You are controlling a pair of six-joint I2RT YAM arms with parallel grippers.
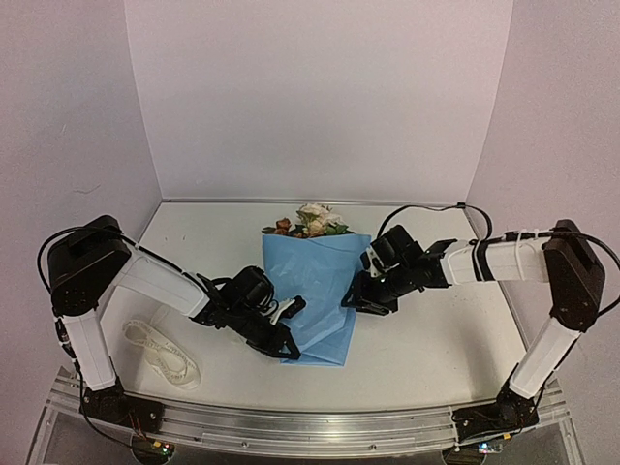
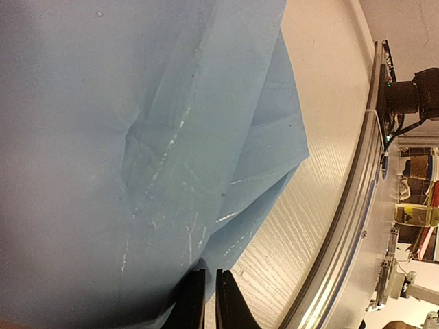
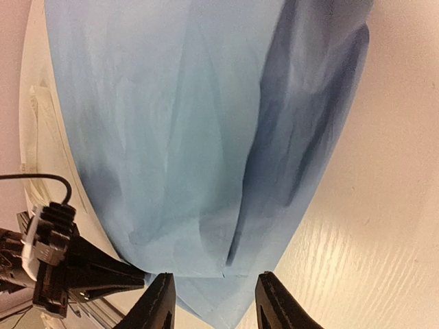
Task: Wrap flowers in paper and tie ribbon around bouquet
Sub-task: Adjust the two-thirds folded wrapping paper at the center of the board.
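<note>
One loose bundle lies in the middle of the table (image 1: pixel 426 349): the paper (image 1: pixel 315 291) is folded over the flowers (image 1: pixel 312 221), whose blooms poke out at the far end. The left gripper (image 2: pixel 209 274) is closed on the sheet's near-left edge. The right gripper (image 3: pixel 216 277) has its fingers parted around the right edge and grips nothing. With that side unheld, the soft flap may spring open. A pull from the left could also drag the bundle and slide the stems out. The ribbon (image 1: pixel 160 354) lies well apart at the near left, not yet tied.
</note>
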